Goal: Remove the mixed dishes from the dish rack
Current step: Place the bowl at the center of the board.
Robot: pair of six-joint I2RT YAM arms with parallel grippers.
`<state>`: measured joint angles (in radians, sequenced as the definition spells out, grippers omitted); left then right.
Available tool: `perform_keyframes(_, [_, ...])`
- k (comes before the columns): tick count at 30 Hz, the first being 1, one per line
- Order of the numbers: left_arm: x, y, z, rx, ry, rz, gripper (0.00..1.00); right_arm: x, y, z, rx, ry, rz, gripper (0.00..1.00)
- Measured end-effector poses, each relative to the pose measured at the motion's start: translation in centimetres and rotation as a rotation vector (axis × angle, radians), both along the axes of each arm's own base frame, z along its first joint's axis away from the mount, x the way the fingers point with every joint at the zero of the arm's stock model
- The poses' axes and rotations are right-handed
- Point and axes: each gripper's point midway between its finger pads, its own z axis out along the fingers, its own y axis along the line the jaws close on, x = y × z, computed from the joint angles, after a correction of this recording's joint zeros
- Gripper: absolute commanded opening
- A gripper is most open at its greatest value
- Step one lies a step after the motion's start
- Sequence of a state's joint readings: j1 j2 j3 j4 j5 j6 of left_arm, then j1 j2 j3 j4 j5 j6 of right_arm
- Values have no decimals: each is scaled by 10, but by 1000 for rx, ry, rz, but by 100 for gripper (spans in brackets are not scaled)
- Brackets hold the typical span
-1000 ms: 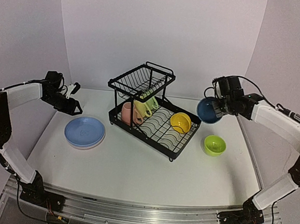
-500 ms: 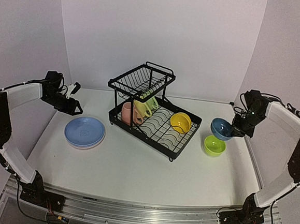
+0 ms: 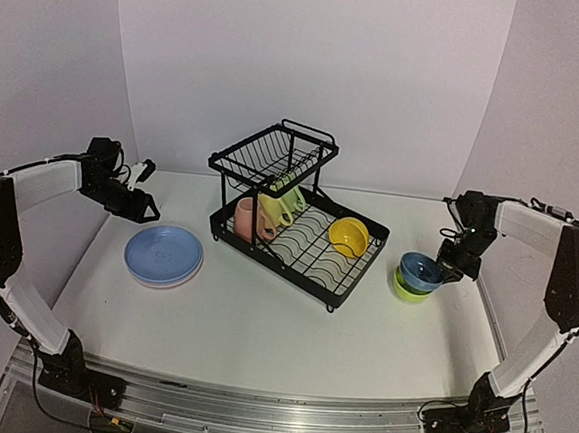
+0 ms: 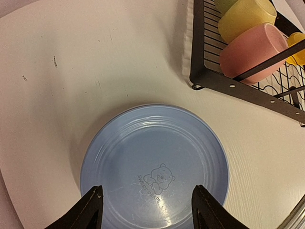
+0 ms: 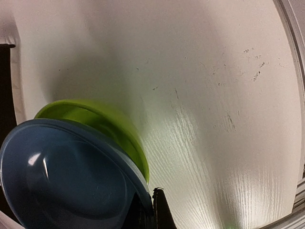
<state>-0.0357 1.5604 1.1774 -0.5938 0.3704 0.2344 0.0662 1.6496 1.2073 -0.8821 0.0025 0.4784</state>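
The blue bowl [image 3: 421,271] has been brought down and outward from its raised place beside the rack's [image 3: 299,222] right end. It is now stacked on the green bowl [image 3: 405,291], which a second ago stood alone. The right gripper [image 3: 453,264] has been lowered with it, the blue rim kept pinched, and the right arm has been drawn in toward the table's right edge.

Blue bowl [image 3: 421,270] over green bowl [image 3: 405,290]
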Motion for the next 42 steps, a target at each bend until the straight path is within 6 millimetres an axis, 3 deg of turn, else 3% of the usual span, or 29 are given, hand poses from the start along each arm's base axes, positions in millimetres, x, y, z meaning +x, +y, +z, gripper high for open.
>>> perform_keyframes(4, [0,-1,0,-3,0,-2,63,2,-4,-7,-24,10,3,3])
perform_keyframes(8, [0,-1,0,-3,0,-2,63,6,-4,-13,-30,12,7,34])
perform_keyframes(13, [0,-1,0,-4,0,-2,63,10,-4,-20,-31,12,28,49])
perform_keyframes(24, [0,-1,0,-4,0,-3,63,15,-2,-18,-33,-39,78,51])
perform_keyframes(31, [-1,-3,1,-19,2,-8,63,0,7,-36,-16,-94,117,49])
perform_keyframes(42, [-1,-3,1,-19,2,-9,63,15,7,-40,-43,-197,150,48])
